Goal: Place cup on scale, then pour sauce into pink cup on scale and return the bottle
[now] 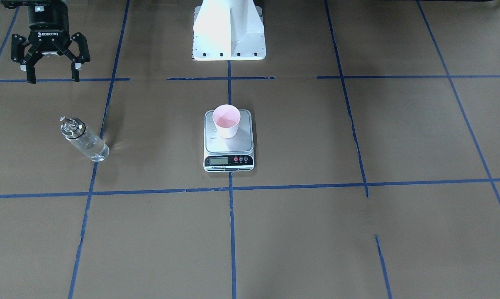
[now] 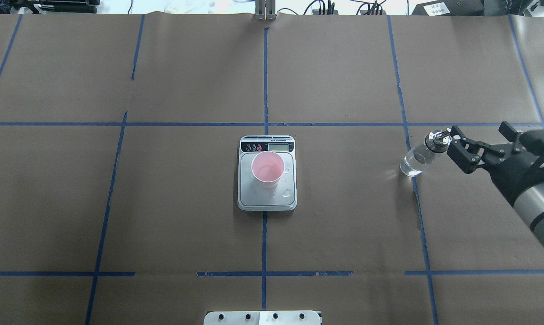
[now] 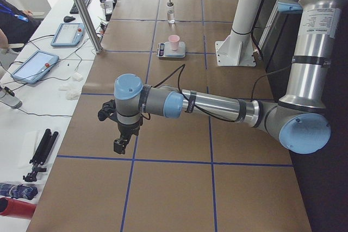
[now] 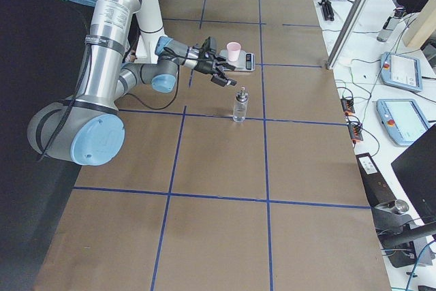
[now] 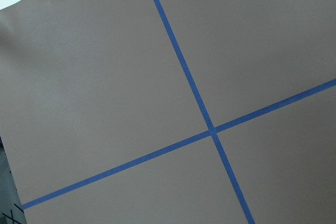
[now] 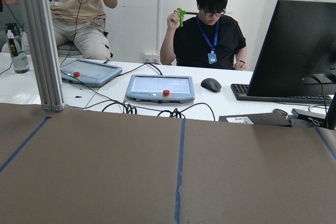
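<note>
The right gripper (image 1: 53,77), 2 fingers spread, hangs near the bottle (image 1: 85,139); moving low, it could tip it. The left gripper (image 3: 120,140) is open.

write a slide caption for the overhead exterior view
Pink cup on the scale; bottle upright to one side, right pincer open and apart from it.

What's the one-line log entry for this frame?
cup: upright on scale | bottle: standing on table, unheld | right gripper: open, clear of bottle | left gripper: open
</note>
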Motion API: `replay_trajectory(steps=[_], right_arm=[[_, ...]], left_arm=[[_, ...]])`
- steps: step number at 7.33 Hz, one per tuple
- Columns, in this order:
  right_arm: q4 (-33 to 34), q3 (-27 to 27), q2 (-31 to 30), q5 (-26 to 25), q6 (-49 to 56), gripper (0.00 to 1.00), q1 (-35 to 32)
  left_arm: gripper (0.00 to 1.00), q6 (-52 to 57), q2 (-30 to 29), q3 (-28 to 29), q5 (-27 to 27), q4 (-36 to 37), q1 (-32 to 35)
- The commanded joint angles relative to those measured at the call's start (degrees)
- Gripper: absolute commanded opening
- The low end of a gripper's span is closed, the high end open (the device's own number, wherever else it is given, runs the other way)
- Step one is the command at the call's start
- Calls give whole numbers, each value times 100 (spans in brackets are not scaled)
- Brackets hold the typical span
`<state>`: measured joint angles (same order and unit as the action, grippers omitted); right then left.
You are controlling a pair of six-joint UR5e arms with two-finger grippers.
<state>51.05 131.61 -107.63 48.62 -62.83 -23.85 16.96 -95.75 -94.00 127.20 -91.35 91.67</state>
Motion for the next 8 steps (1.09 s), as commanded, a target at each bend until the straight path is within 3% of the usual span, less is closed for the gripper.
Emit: replay_trajectory(steps=[1,4,6,8], right_arm=[[491,-283,818,2361,603,100,-1948],[912,-1730,1987,6172,1585,100,-4488],[1912,-2077,2036,7193,2918,100,-5127],[3727,-2104,2018,8071,4881,100,-5698]], left_arm=[[100,0,-23,-13,7,3,0],[100,0,-58,-4,24,3,0],[100,0,-58,-4,42,3,0],[100,0,-58,-4,51,20,0]])
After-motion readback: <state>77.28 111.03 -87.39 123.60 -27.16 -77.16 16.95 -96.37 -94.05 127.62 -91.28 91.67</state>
